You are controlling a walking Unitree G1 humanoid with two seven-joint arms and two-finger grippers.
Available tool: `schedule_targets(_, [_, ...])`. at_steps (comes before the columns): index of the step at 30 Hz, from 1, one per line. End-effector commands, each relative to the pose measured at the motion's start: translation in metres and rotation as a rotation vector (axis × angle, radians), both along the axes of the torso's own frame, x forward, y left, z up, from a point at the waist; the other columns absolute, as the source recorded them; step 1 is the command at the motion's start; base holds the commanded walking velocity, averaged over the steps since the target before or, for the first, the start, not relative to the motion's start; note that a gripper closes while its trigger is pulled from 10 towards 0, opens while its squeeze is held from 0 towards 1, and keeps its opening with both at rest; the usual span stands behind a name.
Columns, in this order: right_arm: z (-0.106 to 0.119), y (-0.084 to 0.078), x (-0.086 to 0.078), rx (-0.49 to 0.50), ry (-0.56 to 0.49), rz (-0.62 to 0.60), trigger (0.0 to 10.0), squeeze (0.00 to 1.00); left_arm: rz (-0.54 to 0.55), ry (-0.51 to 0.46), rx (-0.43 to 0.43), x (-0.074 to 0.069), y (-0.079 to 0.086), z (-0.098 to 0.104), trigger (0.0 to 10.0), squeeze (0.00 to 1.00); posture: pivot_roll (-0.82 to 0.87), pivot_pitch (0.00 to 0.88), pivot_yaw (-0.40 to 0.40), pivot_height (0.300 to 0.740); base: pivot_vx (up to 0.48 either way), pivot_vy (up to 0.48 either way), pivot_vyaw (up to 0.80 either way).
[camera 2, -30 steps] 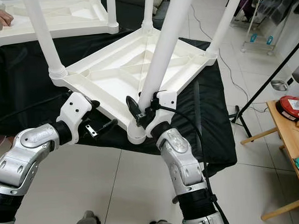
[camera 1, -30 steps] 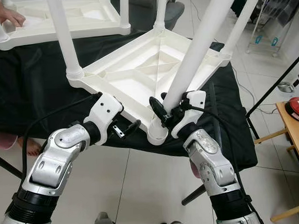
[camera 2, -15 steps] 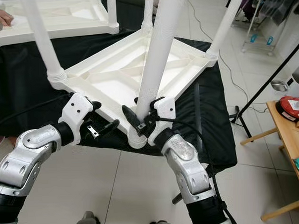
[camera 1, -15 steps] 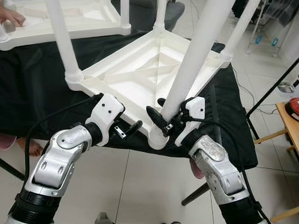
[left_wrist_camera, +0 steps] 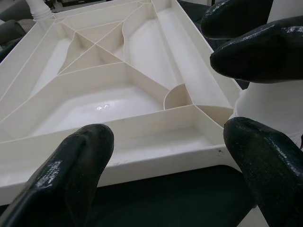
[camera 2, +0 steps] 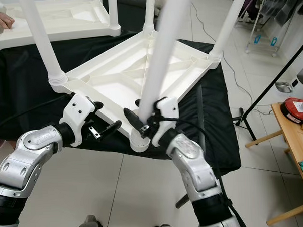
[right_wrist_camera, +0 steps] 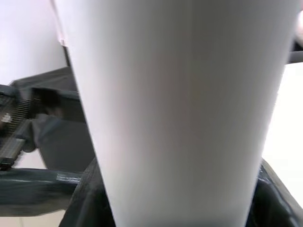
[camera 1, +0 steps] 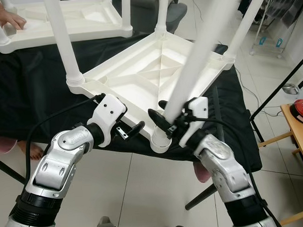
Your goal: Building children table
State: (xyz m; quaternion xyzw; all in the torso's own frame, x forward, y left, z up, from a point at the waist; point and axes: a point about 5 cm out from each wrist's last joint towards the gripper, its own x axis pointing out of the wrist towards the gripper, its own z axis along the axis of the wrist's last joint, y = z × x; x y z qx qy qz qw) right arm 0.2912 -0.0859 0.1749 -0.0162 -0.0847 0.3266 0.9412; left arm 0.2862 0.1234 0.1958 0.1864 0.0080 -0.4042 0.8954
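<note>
Both silver arms reach forward, left gripper [camera 1: 133, 129] spread apart, right gripper [camera 1: 164, 124] clamped

white table leg [right_wrist_camera: 184, 109] close up, upright, slightly blurred | black fingers [right_wrist_camera: 87, 198] either side at base | dark cloth behind
</note>
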Motion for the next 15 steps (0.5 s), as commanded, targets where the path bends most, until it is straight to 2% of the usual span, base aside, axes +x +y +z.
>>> schedule_targets(1, [-0.04, -0.017, 0.004, -0.116, 0.17, -0.12, 10.0, 0.0, 0.029, -0.011, 0.002, 0.001, 0.001, 0.001, 10.0, 0.0, 0.2, 0.112, -0.053, 0.74, 0.0, 0.0, 0.0])
schedule_targets(2, [-0.043, -0.017, 0.006, -0.143, 0.176, -0.15, 10.0, 0.0, 0.03, -0.011, 0.003, 0.002, 0.001, 0.001, 10.0, 0.0, 0.2, 0.112, -0.053, 0.74, 0.0, 0.0, 0.0])
schedule_targets(7, [-0.047, -0.018, 0.006, -0.142, 0.187, -0.191, 10.0, 0.0, 0.031, -0.012, 0.002, 0.001, 0.001, 0.001, 10.0, 0.0, 0.2, 0.111, -0.053, 0.74, 0.0, 0.0, 0.0])
schedule_targets(9, [-0.05, -0.024, 0.005, -0.091, 0.203, -0.248, 10.0, 0.0, 0.029, -0.013, 0.003, 0.001, 0.001, 0.001, 10.0, 0.0, 0.2, 0.11, -0.049, 0.74, 0.0, 0.0, 0.0])
schedule_targets(11, [-0.05, -0.024, 0.005, -0.091, 0.203, -0.248, 10.0, 0.0, 0.029, -0.013, 0.003, 0.001, 0.001, 0.001, 10.0, 0.0, 0.2, 0.11, -0.049, 0.74, 0.0, 0.0, 0.0])
schedule_targets(14, [-0.056, -0.037, 0.005, -0.065, 0.229, -0.366, 10.0, 0.0, 0.022, -0.011, 0.005, 0.001, 0.001, 0.001, 10.0, 0.0, 0.2, 0.11, -0.046, 0.74, 0.0, 0.0, 0.0])
schedule_targets(15, [-0.056, -0.037, 0.005, -0.065, 0.229, -0.366, 10.0, 0.0, 0.022, -0.011, 0.005, 0.001, 0.001, 0.001, 10.0, 0.0, 0.2, 0.11, -0.046, 0.74, 0.0, 0.0, 0.0])
